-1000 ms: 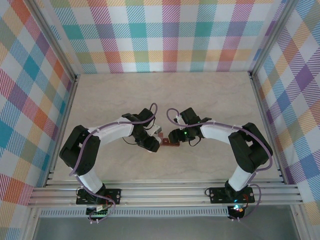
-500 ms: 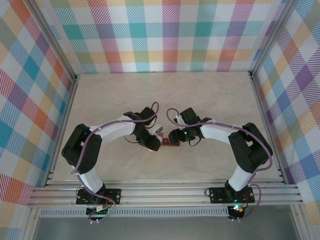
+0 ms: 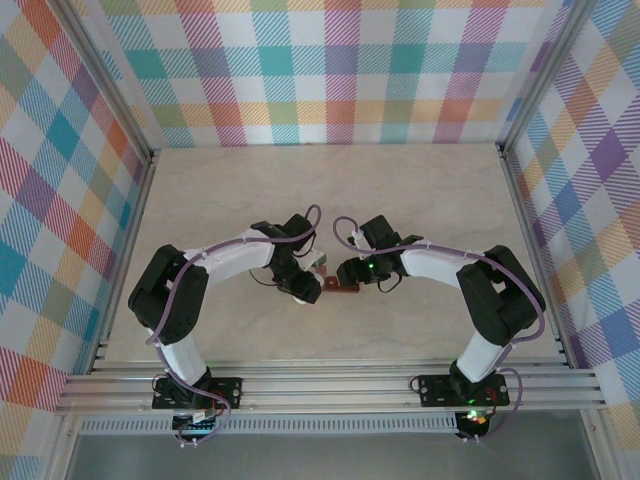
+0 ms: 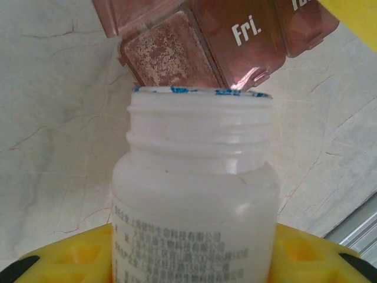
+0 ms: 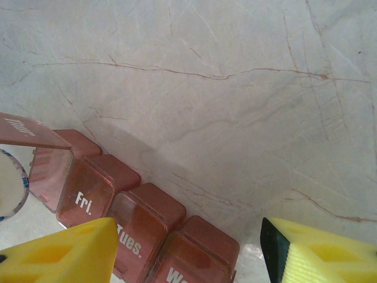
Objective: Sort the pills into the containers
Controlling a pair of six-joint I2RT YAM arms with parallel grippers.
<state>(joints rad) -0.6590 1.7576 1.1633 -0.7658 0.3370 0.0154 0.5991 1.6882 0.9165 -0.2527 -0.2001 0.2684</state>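
**Top external.** Your left gripper (image 3: 308,277) and right gripper (image 3: 352,272) meet at the middle of the table (image 3: 420,190). The containers (image 3: 343,289) lie between them, nearer the right one. Grips are too small to read here.

**Left wrist.** The left gripper is clenched on a white bottle (image 4: 194,200), cap off. Its mouth is just beside the strip's open compartment (image 4: 168,56). Contents are unclear.

**Right wrist.** The right jaws stand apart, astride the strip's right end; you cannot tell whether they pinch it. This view adds the raised lid (image 5: 26,132) and further shut compartments.

**Handling, judged.** Light, stiff, likely to skid on the smooth top. Hold it across the long sides at the closed end, clear of the hinged lid.
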